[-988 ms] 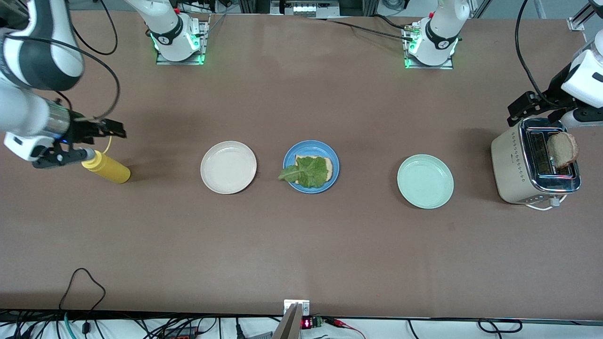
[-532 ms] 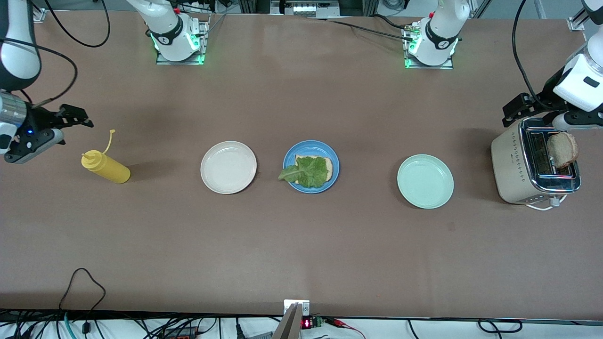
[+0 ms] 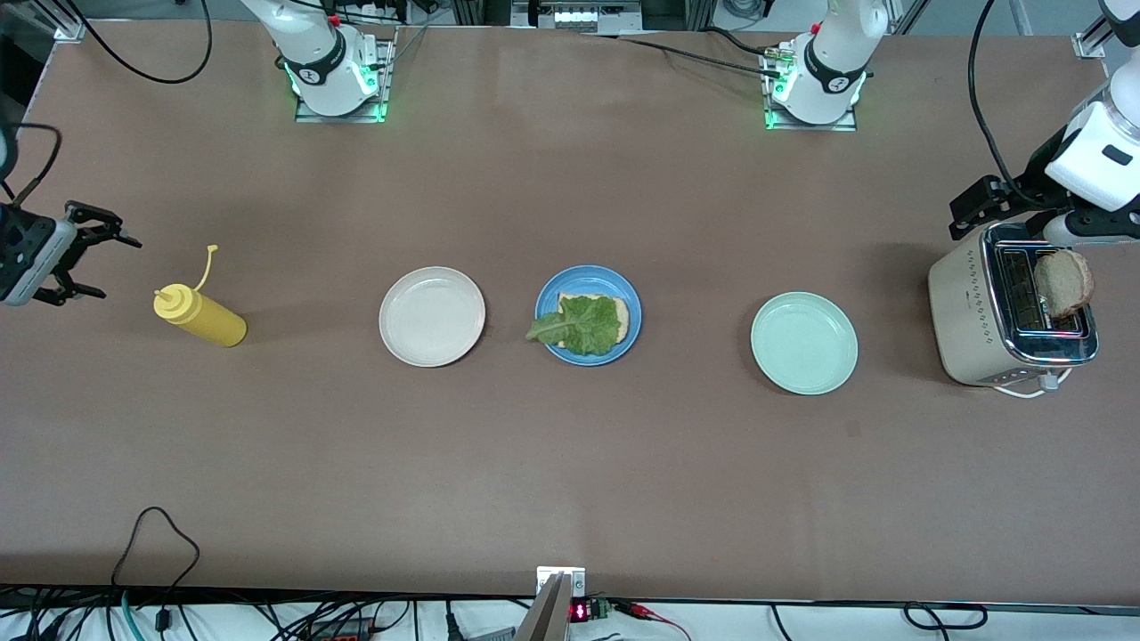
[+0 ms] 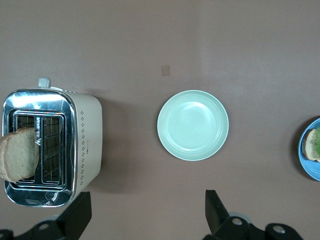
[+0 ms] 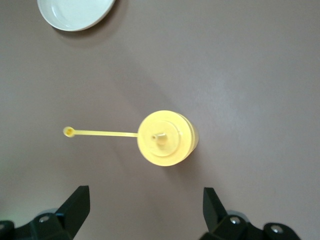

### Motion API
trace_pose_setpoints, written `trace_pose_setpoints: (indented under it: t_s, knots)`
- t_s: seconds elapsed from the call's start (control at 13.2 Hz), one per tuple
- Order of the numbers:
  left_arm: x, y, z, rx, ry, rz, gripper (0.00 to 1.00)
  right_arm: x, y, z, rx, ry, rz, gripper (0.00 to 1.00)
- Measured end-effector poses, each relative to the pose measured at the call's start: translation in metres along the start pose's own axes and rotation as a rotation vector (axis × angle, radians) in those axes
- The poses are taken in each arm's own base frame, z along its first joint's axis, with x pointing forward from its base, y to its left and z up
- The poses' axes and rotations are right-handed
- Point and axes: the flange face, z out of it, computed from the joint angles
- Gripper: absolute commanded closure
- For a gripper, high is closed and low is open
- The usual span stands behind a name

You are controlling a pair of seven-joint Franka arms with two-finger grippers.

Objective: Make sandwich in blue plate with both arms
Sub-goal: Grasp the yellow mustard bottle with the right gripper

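The blue plate [image 3: 623, 294] sits mid-table and holds one tan bread slice [image 3: 622, 313] with a green lettuce leaf [image 3: 583, 324] on top. The plate's edge also shows in the left wrist view [image 4: 309, 161]. A second bread slice [image 3: 1064, 283] sticks up out of the toaster [image 3: 975, 312], and it shows in the left wrist view too [image 4: 19, 154]. My left gripper [image 3: 997, 212] is open and empty, up over the table beside the toaster [image 4: 85, 140]. My right gripper [image 3: 107, 265] is open and empty at the right arm's end of the table, beside the yellow bottle.
A yellow squeeze bottle [image 3: 200, 316] stands upright with its tethered cap off [image 5: 167, 137]. A cream-white plate [image 3: 432, 316] and a mint-green plate [image 3: 804, 343] flank the blue plate. The mint plate [image 4: 193, 125] and the white plate [image 5: 75, 10] show in the wrist views.
My right gripper drew back from the yellow bottle toward the right arm's end of the table. The left gripper shifted only slightly by the toaster.
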Motion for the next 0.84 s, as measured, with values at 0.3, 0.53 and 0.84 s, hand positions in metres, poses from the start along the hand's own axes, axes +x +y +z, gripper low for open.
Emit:
trace_pose_setpoints:
  t_s: [0.3,0.53,0.84]
  knots:
    - [0.001,0.001,-0.001,-0.001,0.011,0.003,0.0,-0.04,0.021,0.042,0.019,0.146,-0.116,0.0]
    - [0.001,0.011,-0.002,-0.001,0.016,0.022,0.0,-0.062,0.028,0.057,0.006,0.23,-0.196,0.0]
    - [0.001,0.014,-0.003,-0.001,0.017,0.026,0.0,-0.1,0.036,0.098,-0.006,0.37,-0.246,0.0]
